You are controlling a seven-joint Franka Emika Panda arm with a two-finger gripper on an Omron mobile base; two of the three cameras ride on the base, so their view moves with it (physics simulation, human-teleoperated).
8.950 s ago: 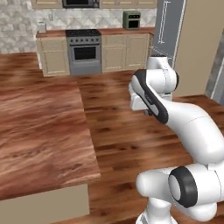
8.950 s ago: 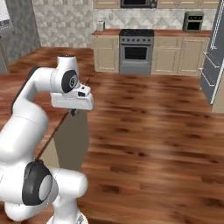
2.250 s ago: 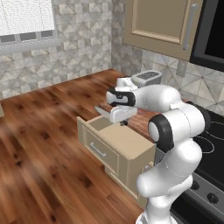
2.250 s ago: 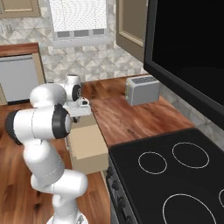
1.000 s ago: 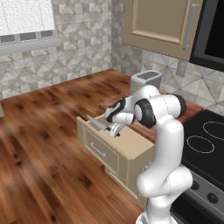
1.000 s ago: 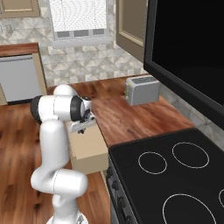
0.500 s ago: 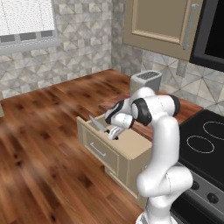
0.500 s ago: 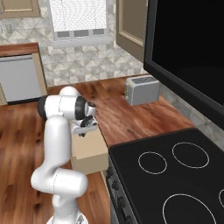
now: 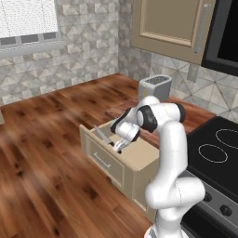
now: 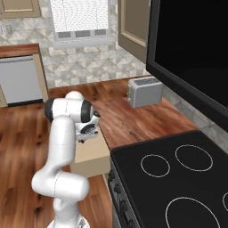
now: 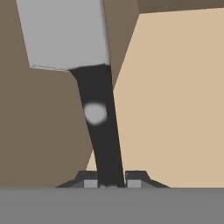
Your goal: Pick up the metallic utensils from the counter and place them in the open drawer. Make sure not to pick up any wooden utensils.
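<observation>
While the open drawer (image 9: 124, 160) is jutting out from under the counter (image 9: 139, 114), the gripper (image 9: 115, 146) is hanging over its inside with its fingertips (image 11: 90, 180) clamping the black handle of the knife (image 11: 89, 83), and a toaster (image 9: 155, 88) is sitting farther right.

The knife (image 11: 87, 65) has a silver-grey blade and black handle (one pale rivet spot); the drawer (image 9: 122, 162) is light beige, the counter (image 10: 133, 118) reddish-brown wood-grain.
</observation>
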